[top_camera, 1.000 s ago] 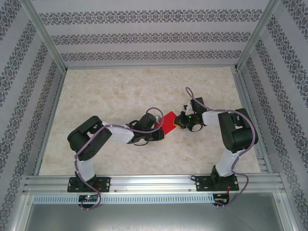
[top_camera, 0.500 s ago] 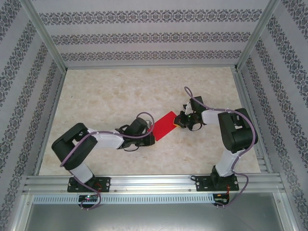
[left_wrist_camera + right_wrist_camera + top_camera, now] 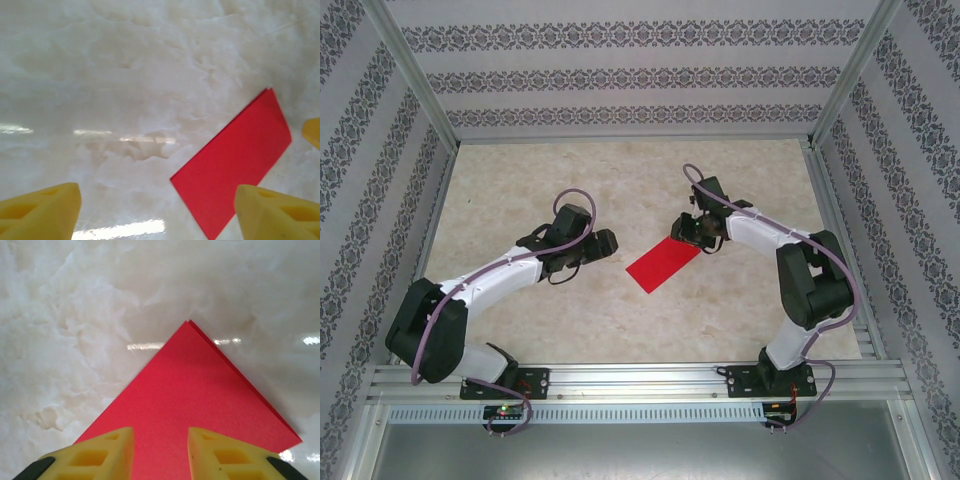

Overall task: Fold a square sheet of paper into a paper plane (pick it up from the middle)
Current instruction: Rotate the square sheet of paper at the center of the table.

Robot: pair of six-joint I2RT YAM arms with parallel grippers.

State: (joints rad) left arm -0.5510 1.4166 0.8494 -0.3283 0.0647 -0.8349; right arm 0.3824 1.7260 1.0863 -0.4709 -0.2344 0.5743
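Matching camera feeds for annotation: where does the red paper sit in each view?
Top external: the red paper lies flat near the picture's centre, a slanted strip on the table.
Left wrist: the paper is at lower right, slanting up toward the right edge.
Right wrist: the paper is at bottom centre, one corner pointing up.
Shared landmark: the glossy marbled table surface beneath it.

The counter [image 3: 520,190] is glossy, marble-look cream, throwing back streaks of light. The red paper sheet [image 3: 663,265] is smooth and matt, with crisp layered edges. The left pincer [image 3: 157,200] and right pincer [image 3: 160,436] carry matt yellow plastic fingers [image 3: 225,457] with moulded hollows. The front rail [image 3: 640,380] is ribbed bare metal.
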